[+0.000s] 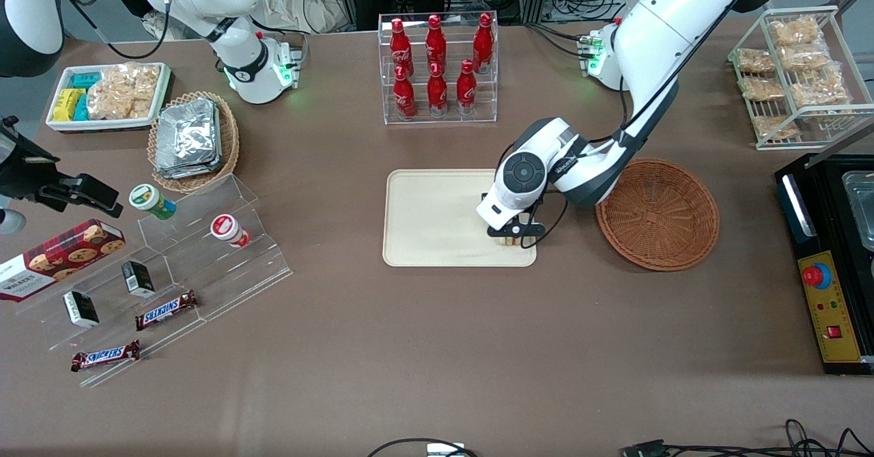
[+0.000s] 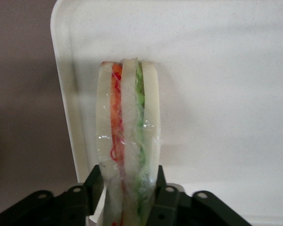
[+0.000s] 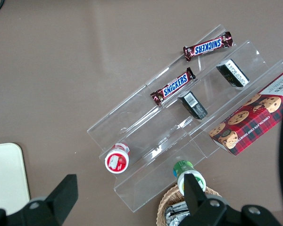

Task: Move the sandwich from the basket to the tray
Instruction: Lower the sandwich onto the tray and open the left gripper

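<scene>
A white robot arm reaches down over a brown table, its black two-finger gripper (image 1: 511, 236) low over the flat cream-beige plastic tray (image 1: 430, 218), at about the tray's four o'clock corner as the front camera sees it.

The wrist camera looks straight down the gripper (image 2: 128, 188). Its fingers (image 2: 95, 184) press on the two outer bread faces of a small triangular wedge sandwich (image 2: 127, 141) wrapped in clear film, white bread with an orange-red layer and a green layer. Squeezing the flat faces rather than the filling edges keeps the soft wedge from sliding or spilling. The wedge stands on edge, its tip pointing away from the gripper, over the tray's pale floor (image 2: 217, 94) close to a rounded corner of the rim; whether it already touches the floor cannot be told.

The round, shallow, reddish-brown woven wicker basket (image 1: 659, 214) sits at three o'clock from the tray, near it, with nothing visible inside.

Judging from this, the carry is nearly done: what remains is to let go and lift clear. Being so near the rim, the wedge could tip onto it when released.
</scene>
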Available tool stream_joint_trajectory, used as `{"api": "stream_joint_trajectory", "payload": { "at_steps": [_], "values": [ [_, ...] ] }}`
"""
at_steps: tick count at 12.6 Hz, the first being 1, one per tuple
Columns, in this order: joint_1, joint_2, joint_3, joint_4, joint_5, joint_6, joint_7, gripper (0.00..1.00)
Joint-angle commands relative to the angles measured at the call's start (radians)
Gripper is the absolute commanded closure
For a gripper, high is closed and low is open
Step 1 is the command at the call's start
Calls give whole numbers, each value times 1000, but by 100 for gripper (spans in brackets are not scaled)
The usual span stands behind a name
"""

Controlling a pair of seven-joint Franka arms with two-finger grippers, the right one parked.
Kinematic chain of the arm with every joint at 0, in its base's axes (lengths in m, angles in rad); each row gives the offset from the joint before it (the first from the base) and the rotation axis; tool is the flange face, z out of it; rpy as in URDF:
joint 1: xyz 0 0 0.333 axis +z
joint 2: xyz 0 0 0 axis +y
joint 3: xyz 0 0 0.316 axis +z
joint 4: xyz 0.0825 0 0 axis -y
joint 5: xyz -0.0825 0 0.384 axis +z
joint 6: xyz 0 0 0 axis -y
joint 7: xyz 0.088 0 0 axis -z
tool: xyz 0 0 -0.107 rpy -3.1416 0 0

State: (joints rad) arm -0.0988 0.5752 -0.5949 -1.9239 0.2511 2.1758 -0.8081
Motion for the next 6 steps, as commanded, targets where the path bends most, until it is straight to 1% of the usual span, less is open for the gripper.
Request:
{"api": "stream_joint_trajectory", "payload": {
  "at_steps": [1, 4, 6],
  "values": [
    [7, -18, -5, 9, 5, -28, -16, 0],
    [10, -63, -8, 107, -7, -219, 0, 0],
    [10, -133, -8, 164, -45, -331, 0, 0]
  ]
}}
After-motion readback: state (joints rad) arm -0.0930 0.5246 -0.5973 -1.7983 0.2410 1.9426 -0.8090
